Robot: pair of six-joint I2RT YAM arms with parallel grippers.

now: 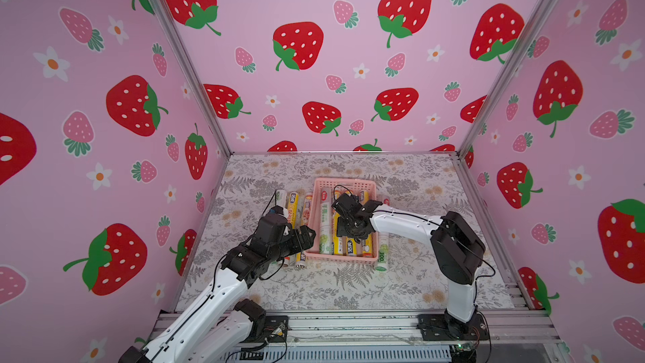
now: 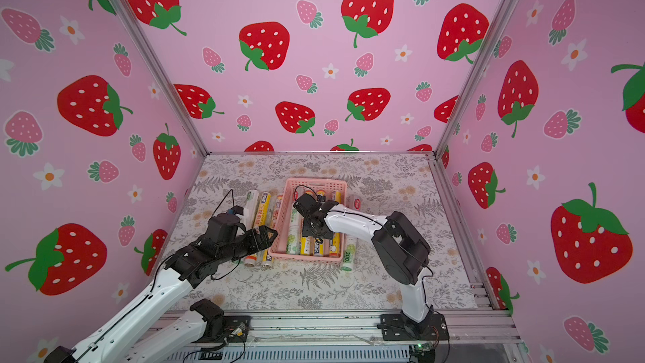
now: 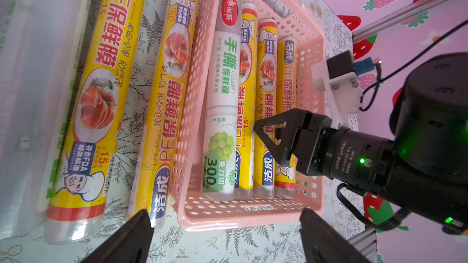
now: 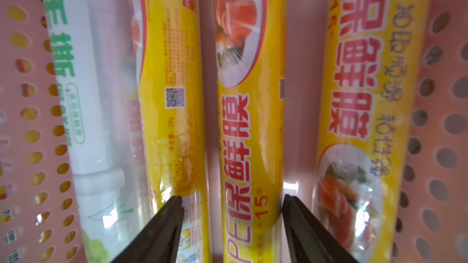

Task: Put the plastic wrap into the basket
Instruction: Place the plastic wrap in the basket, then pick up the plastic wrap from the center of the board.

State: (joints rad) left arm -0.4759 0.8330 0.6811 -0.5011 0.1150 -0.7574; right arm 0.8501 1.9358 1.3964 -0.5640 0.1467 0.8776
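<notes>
Black left gripper, at near left, hovers with jaws spread wide, just beside the near-left corner of the shallow pale-pink perforated plastic basket. Three long plastic wrap rolls lie on the floral-printed table sheet left of the basket: one clear-and-white and two yellow. A white roll with green print lies just right of the basket. Four more rolls lie side by side inside it.

Over mid-basket the right gripper points down. Its jaws are parted either side of a yellow roll with a food picture, which rests on the basket floor and is not pinched.

Hazards:
- A finger snagging the film wrapper on withdrawal would lift this roll out.
- A left-arm reach could shove the basket.
- Rolls added later must stack on the first layer and may roll over the low wall.
</notes>
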